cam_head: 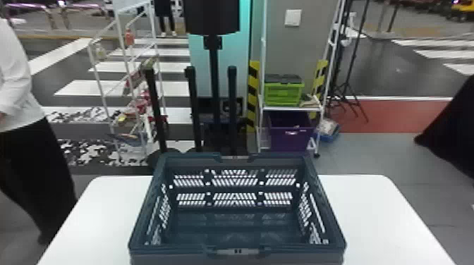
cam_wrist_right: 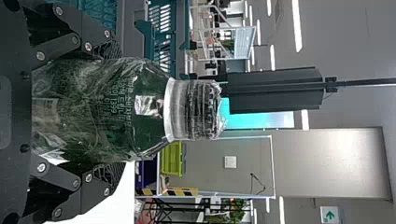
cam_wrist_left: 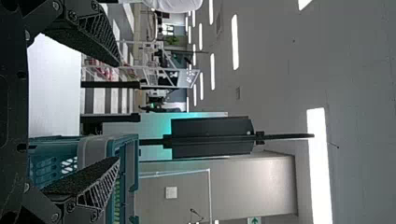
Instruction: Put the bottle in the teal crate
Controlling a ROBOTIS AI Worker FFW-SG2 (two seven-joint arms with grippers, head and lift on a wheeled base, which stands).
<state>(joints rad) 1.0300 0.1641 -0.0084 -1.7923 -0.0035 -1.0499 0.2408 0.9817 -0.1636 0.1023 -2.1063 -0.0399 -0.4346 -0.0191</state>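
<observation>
The teal crate (cam_head: 236, 255) stands on the white table, its inside open to the head view and bare. In the right wrist view a dark green bottle (cam_wrist_right: 98, 107) with a clear wrap and a white neck ring is held between the fingers of my right gripper (cam_wrist_right: 109, 109), which is shut on its body. Beyond that gripper, part of the crate (cam_wrist_right: 148, 39) shows. My left gripper (cam_wrist_left: 116, 112) is open with nothing between its fingers, and a corner of the crate (cam_wrist_left: 128, 154) lies near one finger.
The white table (cam_head: 381, 218) extends to both sides of the crate. Behind it stand dark posts (cam_head: 192, 105) and a white rack (cam_head: 289, 109) holding a green box (cam_head: 283, 94) and a purple bin (cam_head: 291, 135). A person stands at the left, near the table.
</observation>
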